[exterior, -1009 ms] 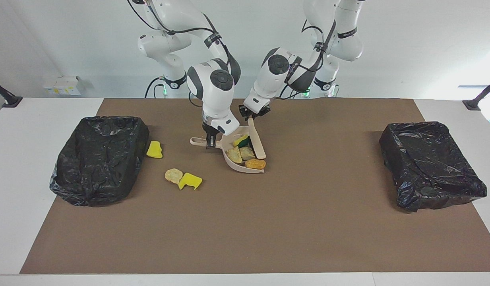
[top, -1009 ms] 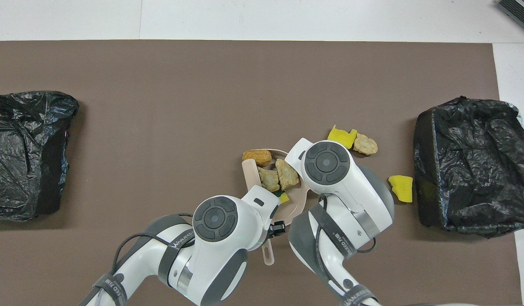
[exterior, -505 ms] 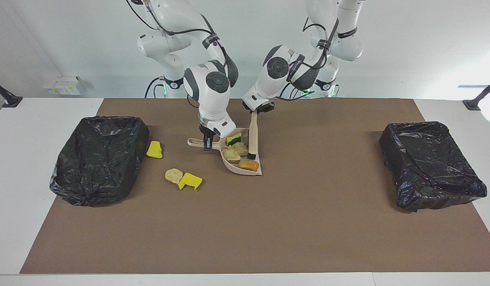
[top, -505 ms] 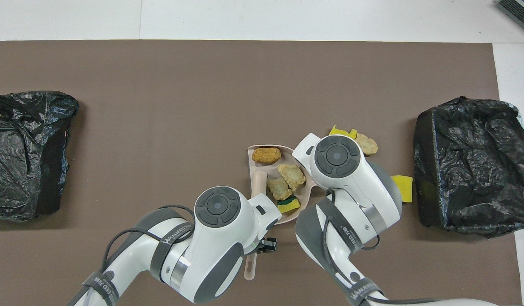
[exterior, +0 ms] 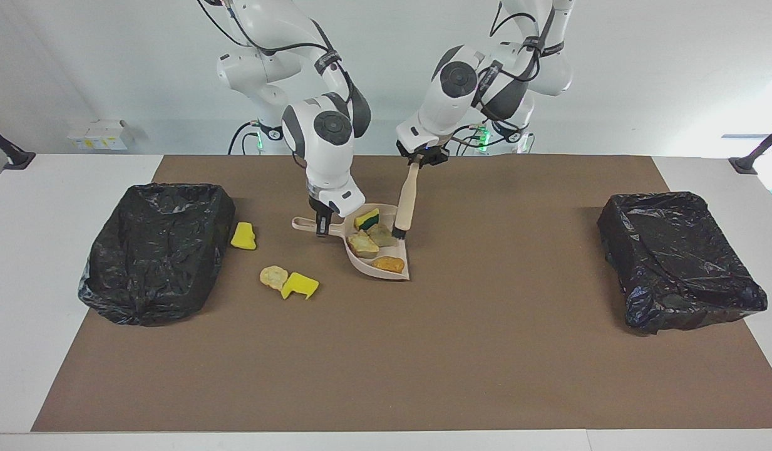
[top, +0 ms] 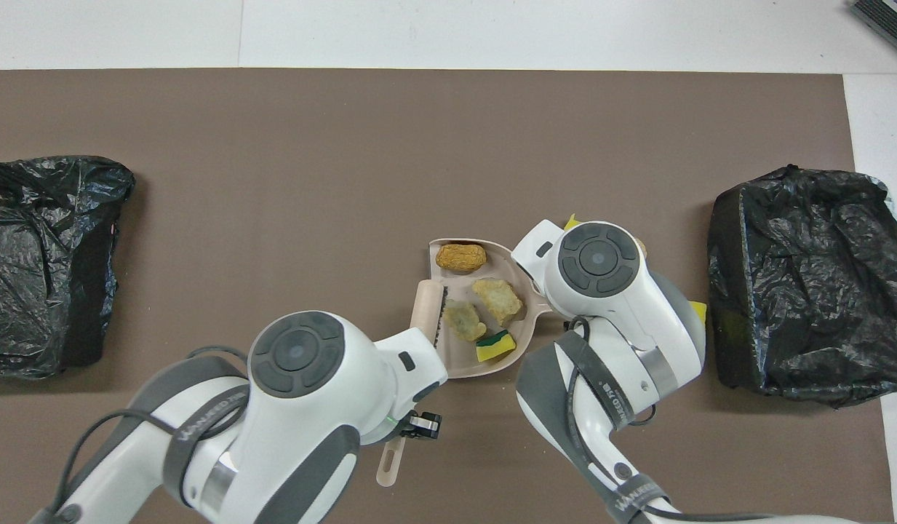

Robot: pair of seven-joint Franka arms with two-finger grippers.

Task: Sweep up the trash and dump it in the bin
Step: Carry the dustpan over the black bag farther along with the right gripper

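Note:
My right gripper (exterior: 323, 227) is shut on the handle of the beige dustpan (exterior: 353, 257), which sits mid-table. In the pan lie several pieces of trash: a yellow-green sponge (exterior: 367, 219), two tan lumps (exterior: 362, 243) and an orange lump (exterior: 387, 264). My left gripper (exterior: 417, 161) is shut on the beige brush (exterior: 406, 200), held steeply with its bristles at the pan's side. On the mat a yellow chunk (exterior: 243, 236) lies beside the bin (exterior: 154, 250). A tan lump (exterior: 273, 276) touches another yellow chunk (exterior: 299, 285). From overhead the right arm hides its gripper.
The black-bagged bin (top: 797, 284) stands at the right arm's end of the brown mat. A second black-bagged bin (exterior: 677, 257) stands at the left arm's end. In the overhead view my right arm covers most of the loose scraps.
My left gripper has risen and tipped the brush more upright, drawing its bristles back to the pan's side. The dustpan has turned a little and shifted toward the right arm's end.

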